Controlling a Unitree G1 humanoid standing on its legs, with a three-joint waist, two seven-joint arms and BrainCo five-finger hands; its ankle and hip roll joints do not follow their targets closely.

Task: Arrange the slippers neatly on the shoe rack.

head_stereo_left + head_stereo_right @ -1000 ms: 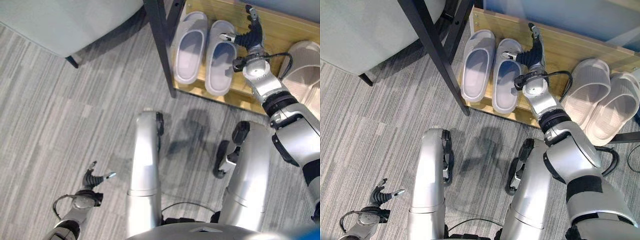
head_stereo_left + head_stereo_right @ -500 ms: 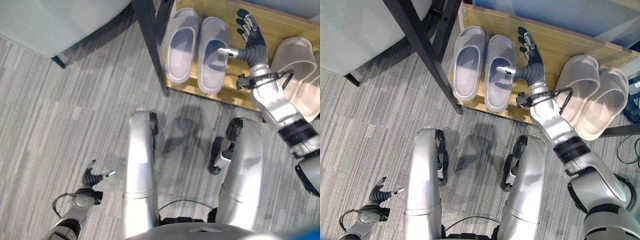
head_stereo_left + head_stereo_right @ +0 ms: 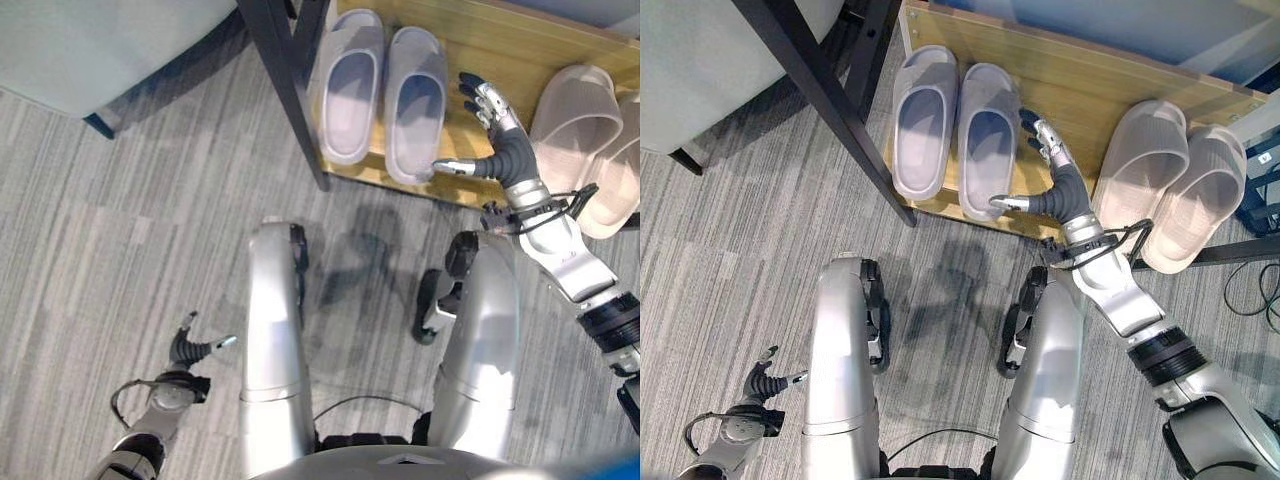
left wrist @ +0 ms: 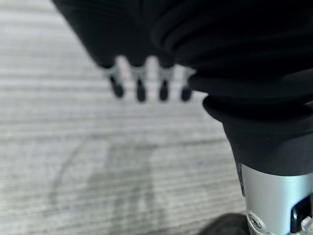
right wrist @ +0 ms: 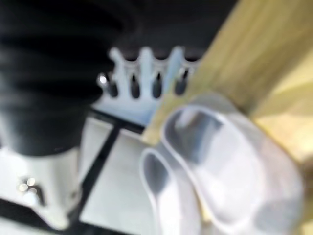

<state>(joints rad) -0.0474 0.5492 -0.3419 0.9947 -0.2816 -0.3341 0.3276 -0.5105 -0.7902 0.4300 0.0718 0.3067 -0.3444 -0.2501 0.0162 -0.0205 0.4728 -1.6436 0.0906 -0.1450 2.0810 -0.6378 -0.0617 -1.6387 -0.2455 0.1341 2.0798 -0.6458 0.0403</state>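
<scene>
At the lower left of the head camera's frame, the robot's left hand (image 3: 188, 349) hangs low over the grey striped carpet (image 3: 120, 220), fingers relaxed and holding nothing, parked well apart from the work. A dark metal leg (image 3: 285, 90) of a nearby piece of furniture slants down from the top edge, just left of the shoe rack (image 3: 1080, 85), a wooden shelf that runs along the upper right of the frame. On the shelf's left end, a pair of pale lilac slippers (image 3: 950, 125) lies side by side, soles down and toes toward the back, a narrow gap between the two; their heels sit at the front edge of the board, so the pair looks squared up and set in place. To their right, the right hand (image 3: 1045, 165) reaches over the bare wood, fingers straight and spread, thumb stretched toward the heel of the nearer lilac slipper; it grips nothing, and whether the thumb tip touches the slipper cannot be told. The open, flat pose suits nudging or steadying a shoe rather than lifting it. At the far right, a beige pair of slippers (image 3: 1175, 180) rests on the shelf at a slant, heels overhanging the front edge, and seems to be the pair left to straighten.
</scene>
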